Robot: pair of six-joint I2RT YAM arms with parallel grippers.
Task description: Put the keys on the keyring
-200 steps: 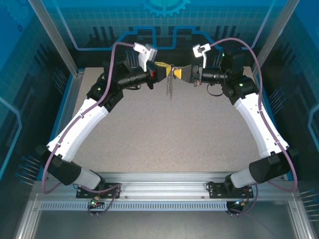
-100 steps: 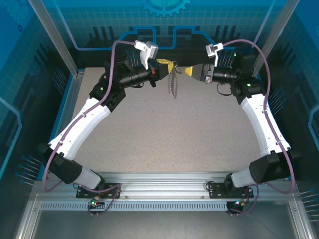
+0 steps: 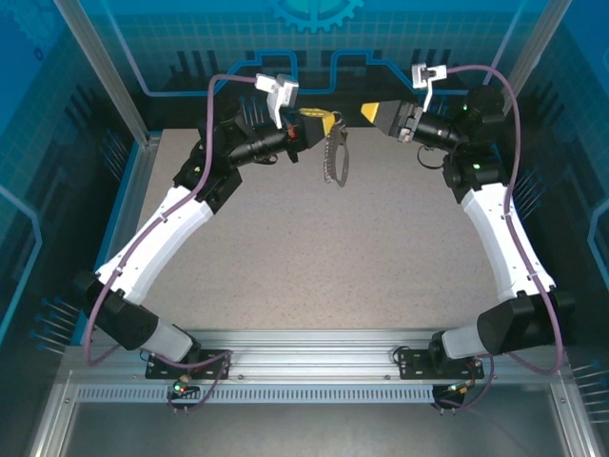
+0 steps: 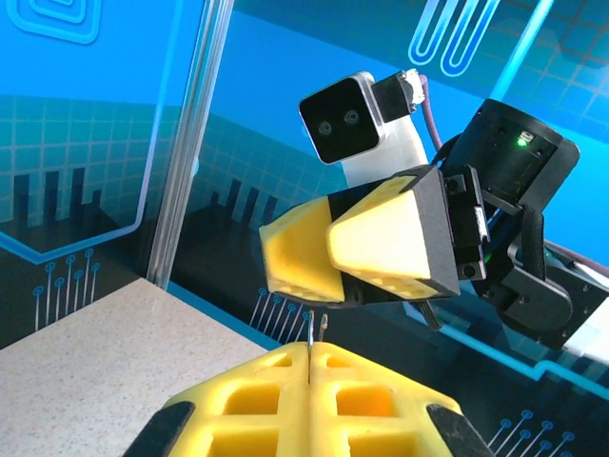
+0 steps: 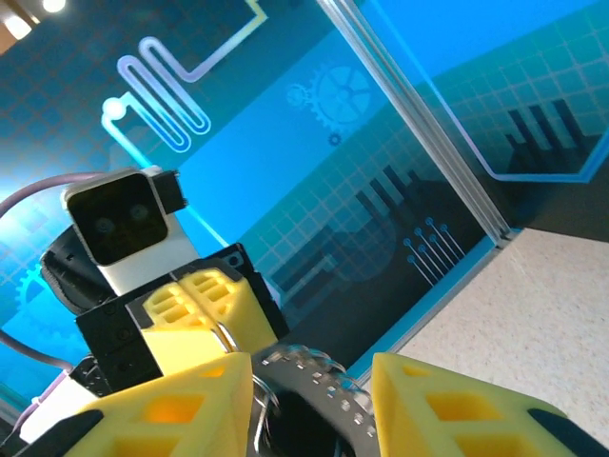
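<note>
While clamped in the left gripper [image 3: 324,123] over the far end of the table [image 3: 285,257], the keyring [image 3: 332,164] is judged light and swingy; its stiff loop is best pinched. The right gripper [image 3: 367,111] is parted nearby.

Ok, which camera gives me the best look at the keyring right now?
Top external: the whole keyring hangs in plain sight below the shut left gripper. The right wrist view catches a close stretch of it, cut off at the frame's bottom. The left wrist view gives a thin metal sliver between its fingers.
</note>
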